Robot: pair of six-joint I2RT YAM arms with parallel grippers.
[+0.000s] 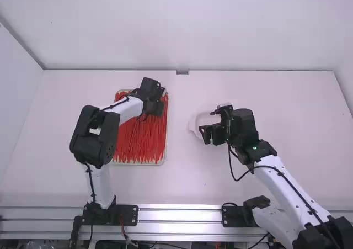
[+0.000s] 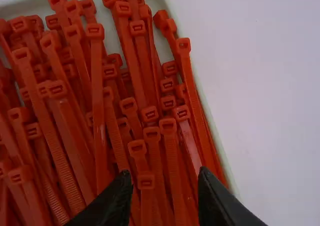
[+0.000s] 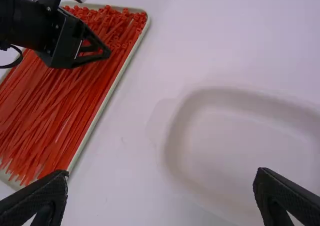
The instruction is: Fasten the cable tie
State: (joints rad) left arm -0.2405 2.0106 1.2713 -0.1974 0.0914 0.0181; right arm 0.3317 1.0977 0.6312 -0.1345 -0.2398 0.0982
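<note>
Left gripper has its fingers apart, tips down among the red cable ties, ridged plastic straps heaped on a cream tray. Right gripper gapes wide over a smooth white dish near the tray. Plain matte white table; the left arm's folded sharply at the elbow.

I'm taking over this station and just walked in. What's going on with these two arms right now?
The left claw is open and sits low on the pile of red cable ties in the tray, its tips straddling a few ties near their heads; nothing is gripped yet. The right claw hangs open above a white dish beside the tray, holding nothing. The dish looks empty, and the ties that show lie straight, unfastened.
</note>
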